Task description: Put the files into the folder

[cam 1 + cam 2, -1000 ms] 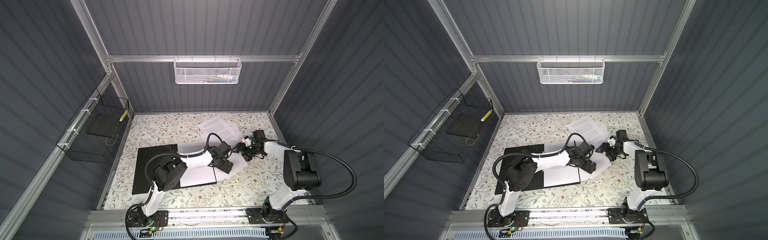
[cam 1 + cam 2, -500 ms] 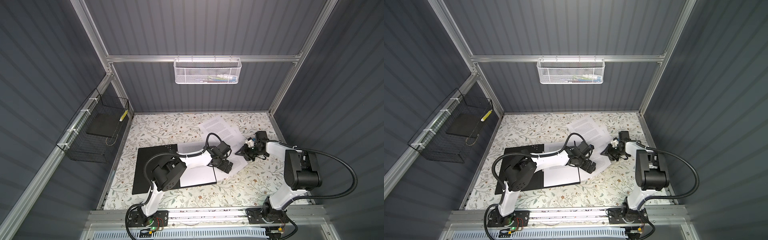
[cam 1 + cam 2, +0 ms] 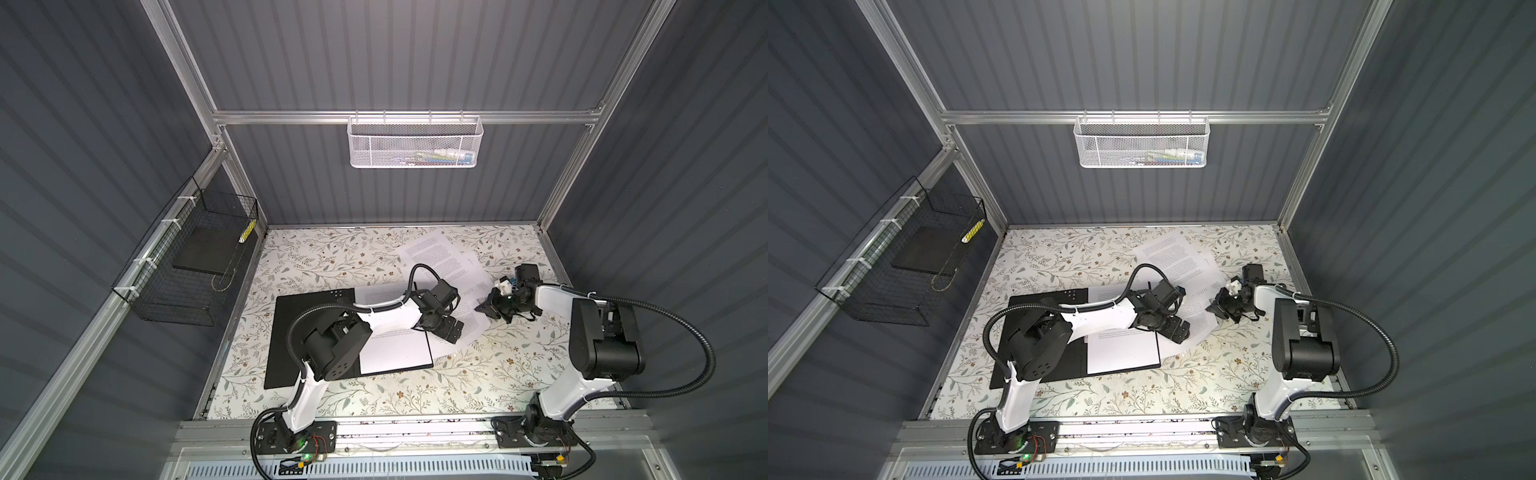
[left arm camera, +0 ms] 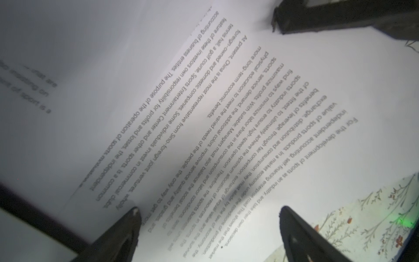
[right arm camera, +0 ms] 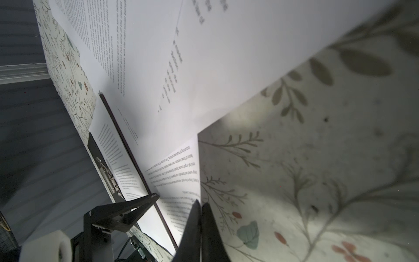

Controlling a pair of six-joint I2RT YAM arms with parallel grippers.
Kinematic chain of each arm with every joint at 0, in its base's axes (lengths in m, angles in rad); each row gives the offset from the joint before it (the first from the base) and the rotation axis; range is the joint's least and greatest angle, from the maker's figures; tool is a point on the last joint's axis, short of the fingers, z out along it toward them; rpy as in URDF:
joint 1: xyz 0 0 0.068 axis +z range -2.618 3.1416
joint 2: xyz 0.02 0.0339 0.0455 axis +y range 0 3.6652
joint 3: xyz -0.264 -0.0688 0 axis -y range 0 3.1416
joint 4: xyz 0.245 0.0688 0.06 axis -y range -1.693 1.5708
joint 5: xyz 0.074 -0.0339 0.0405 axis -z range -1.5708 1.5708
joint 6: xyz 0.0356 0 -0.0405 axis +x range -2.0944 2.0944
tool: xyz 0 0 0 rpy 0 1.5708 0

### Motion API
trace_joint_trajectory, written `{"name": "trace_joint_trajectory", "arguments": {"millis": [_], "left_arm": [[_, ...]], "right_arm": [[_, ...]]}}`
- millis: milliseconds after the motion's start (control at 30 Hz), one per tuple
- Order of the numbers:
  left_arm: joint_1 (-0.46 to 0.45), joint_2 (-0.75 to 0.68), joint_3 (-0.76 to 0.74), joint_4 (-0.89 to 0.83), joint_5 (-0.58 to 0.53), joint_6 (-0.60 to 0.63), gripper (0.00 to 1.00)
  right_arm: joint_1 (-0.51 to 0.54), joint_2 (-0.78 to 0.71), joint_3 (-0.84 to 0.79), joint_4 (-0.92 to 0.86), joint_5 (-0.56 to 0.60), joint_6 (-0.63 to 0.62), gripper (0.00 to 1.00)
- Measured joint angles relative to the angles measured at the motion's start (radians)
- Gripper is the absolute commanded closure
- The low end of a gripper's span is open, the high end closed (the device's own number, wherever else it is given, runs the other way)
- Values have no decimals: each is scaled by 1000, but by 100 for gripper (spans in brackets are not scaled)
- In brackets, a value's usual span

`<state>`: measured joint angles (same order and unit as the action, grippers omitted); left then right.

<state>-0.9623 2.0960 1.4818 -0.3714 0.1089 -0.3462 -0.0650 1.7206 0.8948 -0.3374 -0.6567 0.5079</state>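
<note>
Broadly, the folder (image 3: 286,353) is laid open, black inside up, on the left-centre of the surface (image 3: 478,374), with one printed sheet (image 3: 395,353) already resting on its right half. The remaining files (image 3: 432,257) are fanned out to its right and further back, askew to the folder. The coming move is therefore judged to run leftward, toward that open right half.

A loose sheet (image 4: 226,90) just beside the folder's right edge is straddled by the left hand (image 3: 451,332). Its jaws are spread wide above the print, and it is the hand nearer to the folder. What seems to be the same sheet is met at its right edge by the right hand (image 3: 484,308). The fingertips (image 5: 192,222) are pressed together at the paper's corner, but whether paper is actually caught between them cannot be told.

Against the frame a second earlier, the right hand is found closed where it was then parted, and shifted slightly nearer. No change is seen in the left hand or the folder.
</note>
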Motion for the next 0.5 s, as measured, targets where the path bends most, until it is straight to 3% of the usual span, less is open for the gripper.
{"name": "trace_joint_trajectory", "arguments": {"millis": [233,500], "left_arm": [[2,-2,3,-2,14,6,3],[8,-104,-48,-16,58,6,0]], "right_arm": [[-8,-26,-46,10,-2,25,100],[-52,-296,-105,-51,3,69,100]]}}
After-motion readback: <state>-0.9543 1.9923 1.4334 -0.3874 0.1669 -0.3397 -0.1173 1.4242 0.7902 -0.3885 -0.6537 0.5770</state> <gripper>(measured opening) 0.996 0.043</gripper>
